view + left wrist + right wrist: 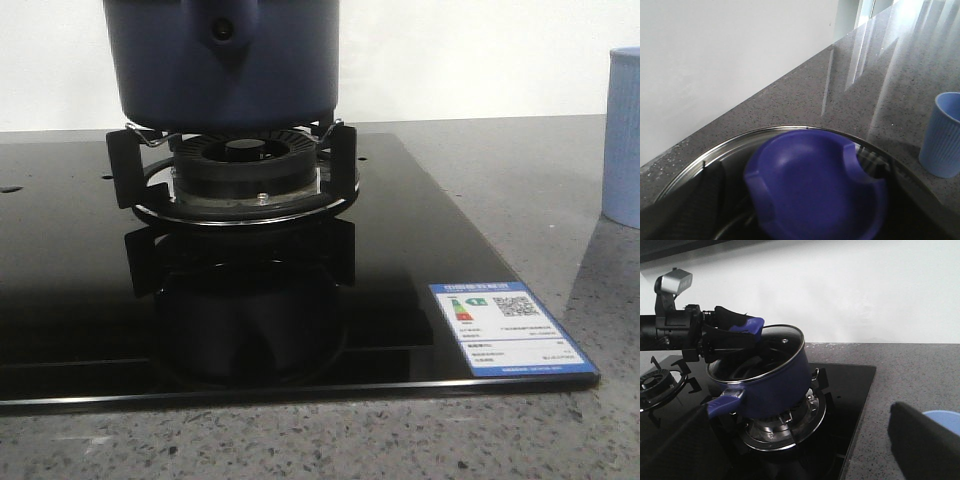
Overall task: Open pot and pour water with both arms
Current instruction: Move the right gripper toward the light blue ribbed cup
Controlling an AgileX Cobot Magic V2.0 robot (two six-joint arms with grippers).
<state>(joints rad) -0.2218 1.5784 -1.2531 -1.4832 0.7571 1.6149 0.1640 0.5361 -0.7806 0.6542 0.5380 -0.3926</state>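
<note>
The dark navy pot (220,60) stands on the gas burner (240,185); in the right wrist view the pot (772,385) shows its blue handle (722,404). My left gripper (737,329) is shut on the lid's blue knob (815,185). The glass lid (787,342) still lies flat on the pot, so the pot's mouth is covered. My right gripper (800,460) is open and empty, well back from the pot. Neither of its fingers (675,450) is close to the pot handle.
A light blue ribbed cup (625,140) stands on the grey counter to the right of the black glass hob (420,250); it also shows in the left wrist view (942,135). A second burner (660,382) is on the hob's left. A white wall runs behind.
</note>
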